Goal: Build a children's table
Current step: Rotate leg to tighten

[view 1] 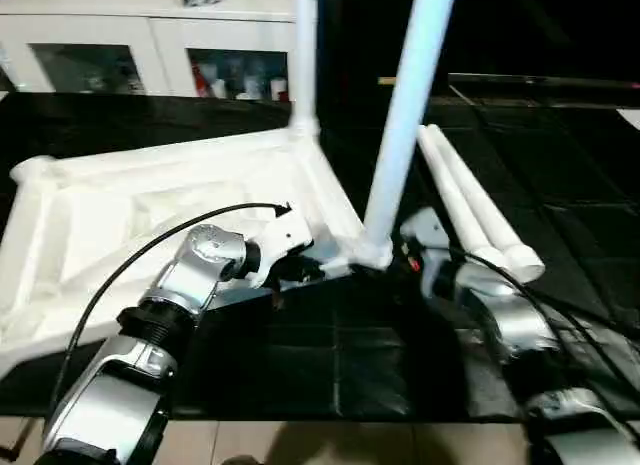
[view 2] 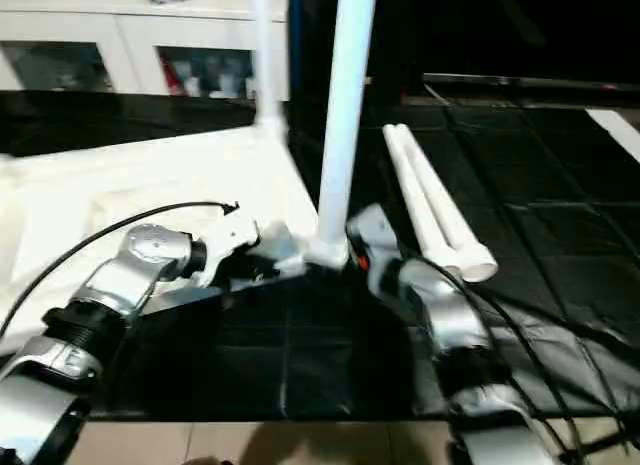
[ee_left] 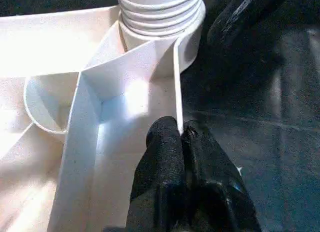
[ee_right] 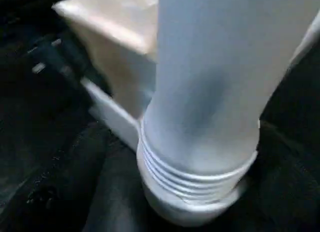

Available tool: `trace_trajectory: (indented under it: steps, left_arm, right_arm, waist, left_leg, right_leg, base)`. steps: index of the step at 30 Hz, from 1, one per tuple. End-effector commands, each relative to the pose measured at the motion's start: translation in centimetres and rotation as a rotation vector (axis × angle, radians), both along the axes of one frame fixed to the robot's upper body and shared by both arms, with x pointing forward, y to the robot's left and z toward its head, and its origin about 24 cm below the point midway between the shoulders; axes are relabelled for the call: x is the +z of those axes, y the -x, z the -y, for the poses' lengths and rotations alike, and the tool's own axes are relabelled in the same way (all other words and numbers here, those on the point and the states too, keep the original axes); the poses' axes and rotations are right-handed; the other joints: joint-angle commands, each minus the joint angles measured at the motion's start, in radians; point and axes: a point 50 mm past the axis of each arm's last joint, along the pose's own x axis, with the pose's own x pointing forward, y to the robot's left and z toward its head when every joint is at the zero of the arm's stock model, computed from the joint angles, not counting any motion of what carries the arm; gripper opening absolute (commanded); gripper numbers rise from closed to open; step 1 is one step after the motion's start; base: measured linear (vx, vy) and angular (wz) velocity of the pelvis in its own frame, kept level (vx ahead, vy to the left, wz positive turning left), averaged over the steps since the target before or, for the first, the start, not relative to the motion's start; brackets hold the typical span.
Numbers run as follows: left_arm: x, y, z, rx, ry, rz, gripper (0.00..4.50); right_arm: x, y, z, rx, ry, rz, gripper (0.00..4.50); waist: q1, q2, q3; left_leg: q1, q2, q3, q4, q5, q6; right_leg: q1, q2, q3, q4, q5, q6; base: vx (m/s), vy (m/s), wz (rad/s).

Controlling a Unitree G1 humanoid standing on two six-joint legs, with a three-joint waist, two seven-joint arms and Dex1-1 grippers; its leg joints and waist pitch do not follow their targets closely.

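The white children's table (view 1: 130, 200) lies upside down on a black mat, ribbed underside up. One leg (view 1: 304, 55) stands upright in the far corner. A second leg (view 1: 408, 115) stands in the near right corner socket (view 1: 372, 253), with its thread rings (ee_right: 197, 167) still showing above the socket. Two loose legs (view 1: 478, 210) lie side by side on the mat to the right. My left gripper (ee_left: 180, 137) is shut on the thin frame wall (ee_left: 176, 77) right by that corner. My right gripper (view 1: 412, 243) sits against the base of the near leg.
A white glass-door cabinet (view 1: 150, 45) stands along the back. The black mat (view 1: 350, 345) covers the table top, and beige floor shows beyond its front edge near my body. A black cable (view 1: 130, 265) loops over my left forearm.
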Motion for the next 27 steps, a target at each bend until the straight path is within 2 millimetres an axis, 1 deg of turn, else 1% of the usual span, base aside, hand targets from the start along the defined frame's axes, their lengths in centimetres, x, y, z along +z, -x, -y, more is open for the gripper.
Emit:
trace_trajectory:
  steps: [1,2,3,4,5,6,9,10,11,13,14,15,17,18,20,21,22,23,25,27]
  left_arm:
    - [0.0,0.4,0.2,-0.094,-0.02,-0.015,0.0]
    - [0.0,0.6,0.0,-0.125,-0.024,-0.025,0.0]
    - [0.0,0.7,-0.2,-0.146,-0.026,-0.031,0.0]
    - [0.0,0.8,-0.3,-0.165,-0.031,-0.045,0.0]
    - [-0.1,0.9,-0.5,-0.188,-0.046,-0.05,0.0]
    - [-0.2,1.1,-0.8,-0.222,-0.074,-0.061,0.0]
    - [-0.4,1.3,-0.9,-0.247,-0.091,-0.067,0.0]
    - [-0.4,1.3,-0.9,-0.251,-0.093,-0.067,0.0]
    - [-0.4,1.3,-0.9,-0.257,-0.101,-0.065,0.0]
    - [-0.5,1.3,-1.0,-0.268,-0.11,-0.063,0.0]
    - [-0.5,1.3,-1.0,-0.272,-0.113,-0.061,0.0]
    - [-0.5,1.3,-1.0,-0.274,-0.113,-0.06,0.0]
    - [-0.4,1.3,-1.0,-0.28,-0.112,-0.061,0.0]
    - [-0.4,1.4,-1.0,-0.288,-0.113,-0.061,0.0]
    - [-0.4,1.4,-1.0,-0.293,-0.114,-0.063,0.0]
    - [-0.5,1.5,-1.0,-0.302,-0.12,-0.063,0.0]
    - [-0.5,1.5,-1.0,-0.307,-0.121,-0.065,0.0]
    - [-0.5,1.5,-1.0,-0.308,-0.122,-0.066,0.0]
    - [-0.6,1.5,-1.1,-0.311,-0.125,-0.067,0.0]
    - [-0.6,1.5,-1.1,-0.311,-0.128,-0.067,0.0]
  right_arm:
    - [0.7,0.4,-0.1,0.088,-0.023,0.007,4.44]
    - [0.9,0.5,0.2,0.121,-0.028,0.0,4.44]
    - [1.1,0.6,0.4,0.143,-0.032,-0.006,4.44]
    - [1.3,0.7,0.5,0.172,-0.029,-0.006,4.44]
    - [1.4,0.8,0.7,0.202,-0.022,-0.005,4.44]
    - [1.6,0.9,0.9,0.244,-0.008,-0.003,4.44]
    - [1.6,0.9,0.9,0.274,0.001,-0.007,4.44]
    - [1.7,0.9,0.8,0.283,0.003,-0.012,4.44]
    - [1.7,0.8,0.8,0.294,0.012,-0.013,4.44]
    - [1.7,0.7,0.7,0.31,0.025,-0.016,4.19]
    - [1.7,0.6,0.5,0.313,0.03,-0.016,4.19]
    - [1.7,0.6,0.5,0.316,0.032,-0.016,3.99]
    - [1.6,0.5,0.3,0.318,0.038,-0.012,3.99]
    - [1.5,0.4,0.2,0.321,0.037,-0.012,3.78]
    - [1.5,0.5,0.1,0.324,0.034,-0.015,3.67]
    - [1.5,0.4,0.0,0.327,0.031,-0.012,3.6]
    - [1.5,0.4,-0.1,0.33,0.03,-0.011,3.49]
    - [1.5,0.4,-0.1,0.33,0.03,-0.01,3.49]
    - [1.5,0.4,-0.1,0.336,0.028,-0.014,3.24]
    - [1.4,0.4,-0.2,0.341,0.028,-0.017,3.15]
  waist:
    - [0.005,0.001,-0.066]
    - [0.008,0.002,-0.067]
    - [0.01,0.0,-0.068]
    - [0.012,0.001,-0.067]
    - [0.013,0.001,-0.067]
    - [0.015,-0.003,-0.067]
    - [0.017,-0.003,-0.065]
    - [0.018,-0.007,-0.066]
    - [0.018,-0.007,-0.066]
    - [0.02,-0.006,-0.066]
    - [0.02,-0.008,-0.067]
    - [0.021,-0.007,-0.067]
    - [0.022,-0.01,-0.069]
    - [0.023,-0.008,-0.068]
    - [0.024,-0.009,-0.069]
    - [0.025,-0.011,-0.069]
    - [0.028,-0.009,-0.069]
    - [0.029,-0.009,-0.069]
    - [0.032,-0.009,-0.069]
    - [0.033,-0.008,-0.069]
  left_leg:
    - [0.008,0.039,-0.005,-0.053,-0.194,0.071]
    - [0.009,0.039,-0.005,-0.052,-0.189,0.076]
    - [0.009,0.041,-0.005,-0.052,-0.185,0.076]
    - [0.01,0.041,-0.005,-0.052,-0.184,0.078]
    - [0.009,0.041,-0.005,-0.052,-0.185,0.077]
    - [0.01,0.042,-0.006,-0.052,-0.19,0.077]
    - [0.01,0.042,-0.005,-0.053,-0.196,0.069]
    - [0.01,0.042,-0.005,-0.053,-0.196,0.066]
    - [0.01,0.042,-0.005,-0.053,-0.196,0.066]
    - [0.01,0.042,-0.005,-0.052,-0.188,0.066]
    - [0.01,0.042,-0.004,-0.052,-0.185,0.065]
    - [0.01,0.042,-0.005,-0.052,-0.18,0.064]
    - [0.009,0.042,-0.005,-0.05,-0.166,0.068]
    - [0.01,0.042,-0.004,-0.05,-0.164,0.069]
    - [0.01,0.042,-0.004,-0.05,-0.162,0.07]
    - [0.01,0.042,-0.003,-0.049,-0.157,0.072]
    - [0.01,0.042,-0.003,-0.049,-0.157,0.073]
    - [0.011,0.042,-0.003,-0.049,-0.157,0.073]
    - [0.011,0.042,-0.003,-0.049,-0.164,0.072]
    - [0.011,0.043,-0.004,-0.05,-0.167,0.068]
  right_leg:
    - [0.062,-0.067,0.045,-0.067,-0.095,-0.237]
    - [0.061,-0.067,0.044,-0.066,-0.09,-0.24]
    - [0.061,-0.068,0.045,-0.064,-0.084,-0.241]
    - [0.059,-0.068,0.044,-0.064,-0.084,-0.245]
    - [0.059,-0.068,0.044,-0.064,-0.084,-0.245]
    - [0.059,-0.069,0.043,-0.063,-0.098,-0.246]
    - [0.057,-0.07,0.044,-0.066,-0.124,-0.241]
    - [0.057,-0.071,0.044,-0.066,-0.13,-0.239]
    - [0.057,-0.071,0.044,-0.066,-0.13,-0.239]
    - [0.056,-0.072,0.044,-0.066,-0.14,-0.239]
    - [0.056,-0.071,0.044,-0.065,-0.139,-0.239]
    - [0.056,-0.071,0.044,-0.064,-0.132,-0.238]
    - [0.057,-0.072,0.044,-0.06,-0.115,-0.239]
    - [0.056,-0.071,0.044,-0.06,-0.11,-0.24]
    - [0.056,-0.071,0.044,-0.06,-0.106,-0.242]
    - [0.057,-0.07,0.044,-0.059,-0.101,-0.242]
    - [0.056,-0.07,0.044,-0.059,-0.101,-0.241]
    - [0.055,-0.071,0.044,-0.059,-0.103,-0.24]
    - [0.055,-0.071,0.045,-0.06,-0.112,-0.237]
    - [0.055,-0.071,0.044,-0.059,-0.114,-0.237]
  base:
    - [0.0,0.0,0.0]
    - [0.0,0.0,0.0]
    - [0.0,0.0,0.0]
    - [0.0,0.0,0.0]
    - [0.0,0.0,0.0]
    - [0.0,0.0,0.0]
    - [0.0,0.0,0.0]
    - [0.0,0.0,0.0]
    - [0.0,0.0,0.0]
    - [0.0,0.0,0.0]
    - [0.0,0.0,0.0]
    - [0.0,0.0,0.0]
    - [0.0,0.0,0.0]
    - [0.0,0.0,0.0]
    - [0.0,0.0,0.0]
    - [0.0,0.0,0.0]
    - [0.0,0.0,0.0]
    - [0.0,0.0,0.0]
    - [0.0,0.0,0.0]
    - [0.0,0.0,0.0]
